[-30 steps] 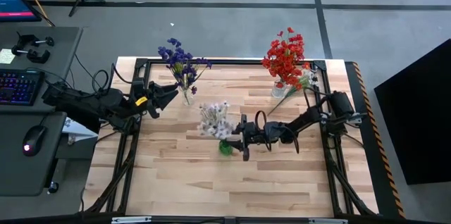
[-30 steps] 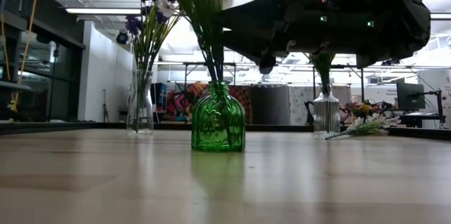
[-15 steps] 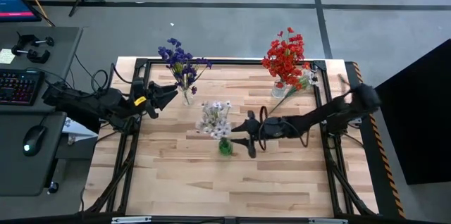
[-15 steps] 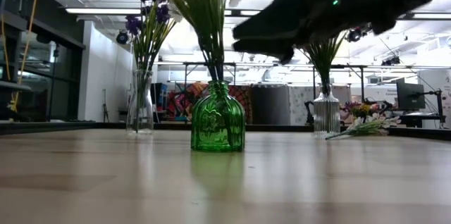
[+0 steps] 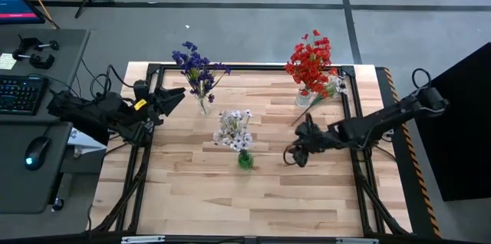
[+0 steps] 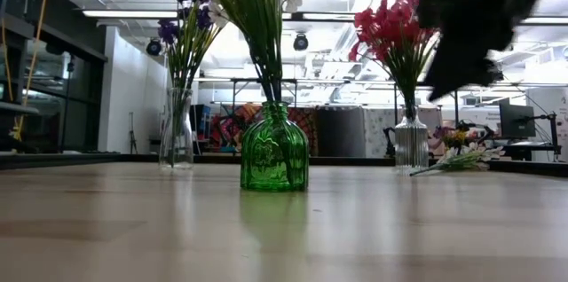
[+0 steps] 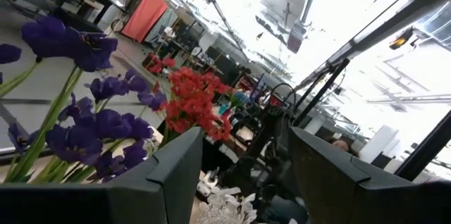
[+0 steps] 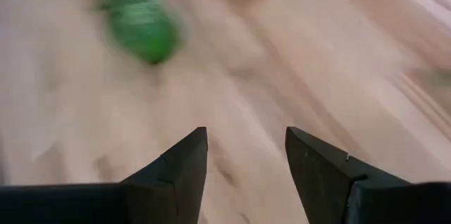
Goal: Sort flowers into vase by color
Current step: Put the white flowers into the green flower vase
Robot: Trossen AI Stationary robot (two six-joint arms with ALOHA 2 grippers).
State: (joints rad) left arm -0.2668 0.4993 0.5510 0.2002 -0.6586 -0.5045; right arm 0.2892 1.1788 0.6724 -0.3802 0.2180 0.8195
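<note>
White flowers (image 5: 233, 127) sit in green vase (image 5: 245, 160) at surface (image 5: 230, 206) centre, stems upright, blooms fanning toward 11 o'clock in high view. Purple flowers (image 5: 196, 66) in clear vase (image 5: 203, 106) at 11 o'clock of the green one, stems vertical. Red flowers (image 5: 310, 61) in 2nd clear vase (image 5: 304, 98) at 1 o'clock, also upright. One loose flower (image 5: 321, 97) lies flat just beside the red vase, long axis diagonal, bloom end toward 1 o'clock, stem end toward 7.

Right tool (image 5: 294, 154) at 3 o'clock of green vase, near but apart, fingers spread w/ nothing between them per wrist view (image 8: 243, 160). Left tool (image 5: 175, 98) at 9 o'clock of purple vase, released, empty, jaws apart (image 7: 239, 175).
</note>
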